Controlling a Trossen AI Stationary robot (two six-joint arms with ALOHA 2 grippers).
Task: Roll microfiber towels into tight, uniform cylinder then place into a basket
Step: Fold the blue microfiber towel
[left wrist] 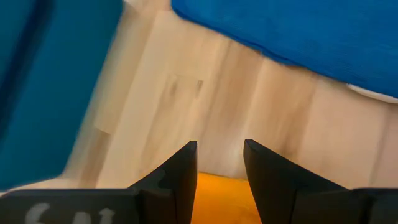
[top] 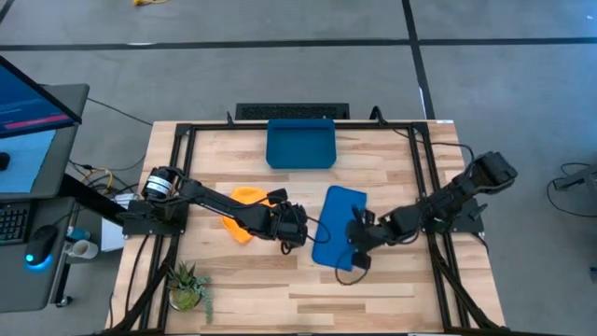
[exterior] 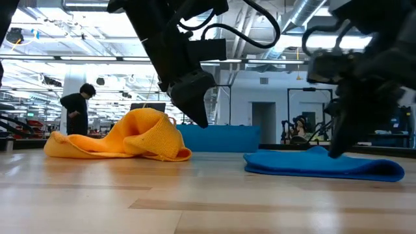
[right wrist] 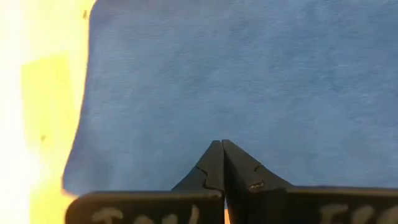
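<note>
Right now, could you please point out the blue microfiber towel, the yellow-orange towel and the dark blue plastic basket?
blue microfiber towel (top: 338, 224): high view, its middle.
yellow-orange towel (exterior: 140, 133): low view, bunched centre.
dark blue plastic basket (top: 300, 146): high view, its floor.

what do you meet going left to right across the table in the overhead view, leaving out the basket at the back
potted plant → yellow-orange towel → left pincer → blue towel → right pincer, shut over the blue towel's right side

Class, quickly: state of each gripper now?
Left gripper: open, holding nothing, above the yellow-orange microfiber towel.
Right gripper: shut, over the flat blue microfiber towel.
</note>
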